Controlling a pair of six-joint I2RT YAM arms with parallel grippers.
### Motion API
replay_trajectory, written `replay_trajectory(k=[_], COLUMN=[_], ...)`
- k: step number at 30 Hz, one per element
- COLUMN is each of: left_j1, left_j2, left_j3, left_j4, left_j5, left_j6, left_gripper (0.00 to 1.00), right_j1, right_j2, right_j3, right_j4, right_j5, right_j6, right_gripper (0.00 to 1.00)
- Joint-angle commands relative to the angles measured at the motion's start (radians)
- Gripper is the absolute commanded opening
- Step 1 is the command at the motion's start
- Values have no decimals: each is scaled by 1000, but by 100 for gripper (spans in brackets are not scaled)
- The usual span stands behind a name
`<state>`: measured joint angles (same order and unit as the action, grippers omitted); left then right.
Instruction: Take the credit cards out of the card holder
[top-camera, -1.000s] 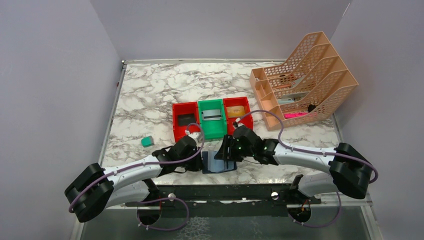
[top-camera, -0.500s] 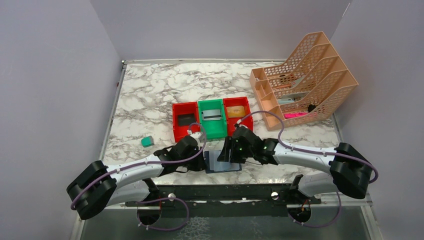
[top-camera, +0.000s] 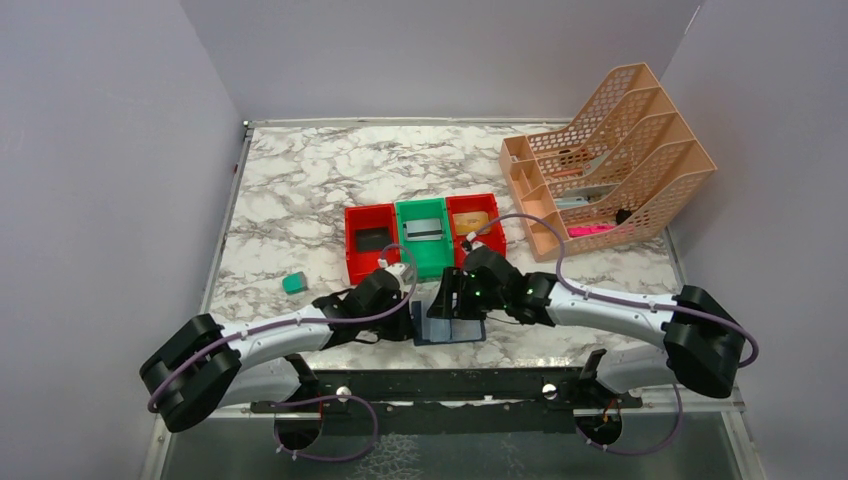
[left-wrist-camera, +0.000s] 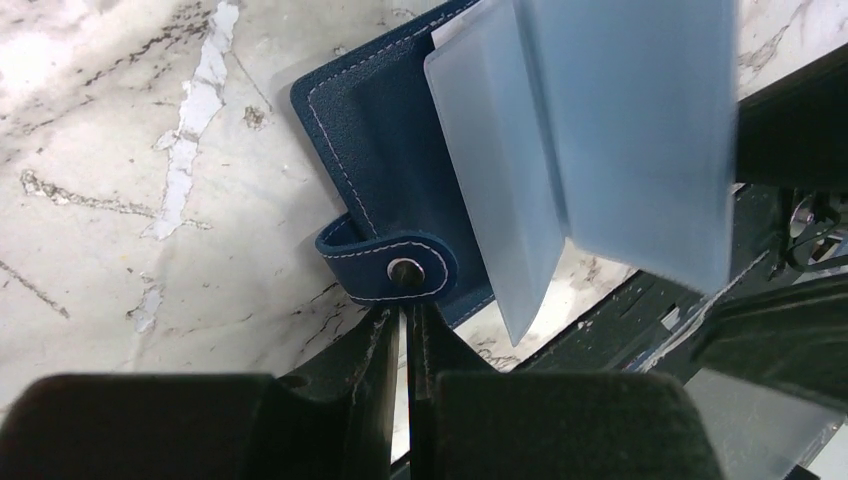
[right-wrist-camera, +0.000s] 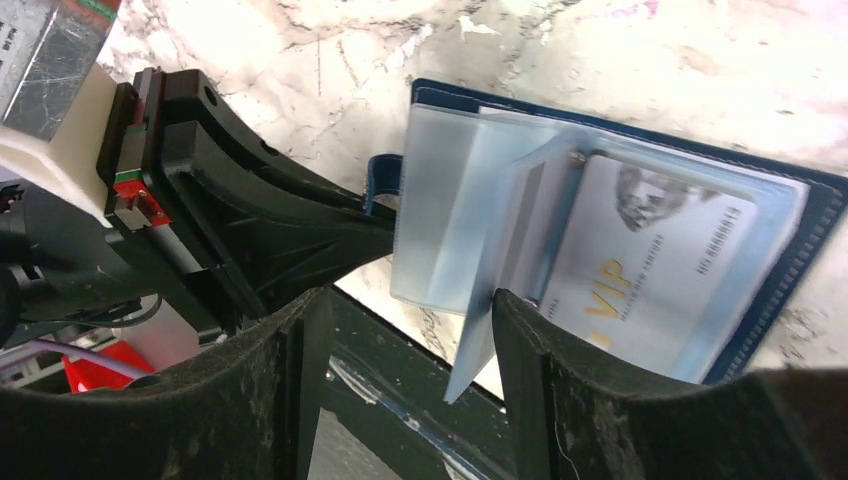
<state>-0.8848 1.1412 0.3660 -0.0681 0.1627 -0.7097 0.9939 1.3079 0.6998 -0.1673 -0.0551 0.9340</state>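
The left gripper (left-wrist-camera: 405, 322), fingers pressed nearly together, pinches the card holder (left-wrist-camera: 375, 140) by its snap tab (left-wrist-camera: 400, 268), lying open at the table's near edge. The right gripper (right-wrist-camera: 410, 300) hangs spread around a raised translucent sleeve (right-wrist-camera: 470, 220). That loose leaf blocks the silver-grey VIP card (right-wrist-camera: 650, 270) pocketed behind it, so the jaws should slip past it and close on card alone; the red and green bins (top-camera: 422, 240) wait just beyond.

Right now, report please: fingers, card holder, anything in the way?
Left fingers shut on card holder by snap tab. Right fingers open, astride a clear sleeve. VIP card in its pocket. The sleeve blocks it.
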Motion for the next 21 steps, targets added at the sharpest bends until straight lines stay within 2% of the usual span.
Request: replay_trajectory(k=[1, 5, 12, 17, 21], left_j1=[-3, -5, -4, -4, -5], left_j2=[17, 0, -69, -130, -167], left_j3=[44, 52, 54, 92, 114], left_j4=[25, -6, -83, -149, -125], left_j5=[14, 2, -59, -100, -86], left_j6=[11, 21, 23, 14, 3], left_gripper=[11, 11, 15, 22, 30], right_j1=[6, 6, 6, 6, 0], right_j2=[58, 91, 74, 42, -11], right_j3=[42, 67, 36, 43, -6], right_j4=[49, -7, 63, -16, -16], right_j5=[-63, -18, -51, 77, 141], right_j6=[-34, -18, -34, -37, -23], right_gripper=[63, 60, 60, 62, 61])
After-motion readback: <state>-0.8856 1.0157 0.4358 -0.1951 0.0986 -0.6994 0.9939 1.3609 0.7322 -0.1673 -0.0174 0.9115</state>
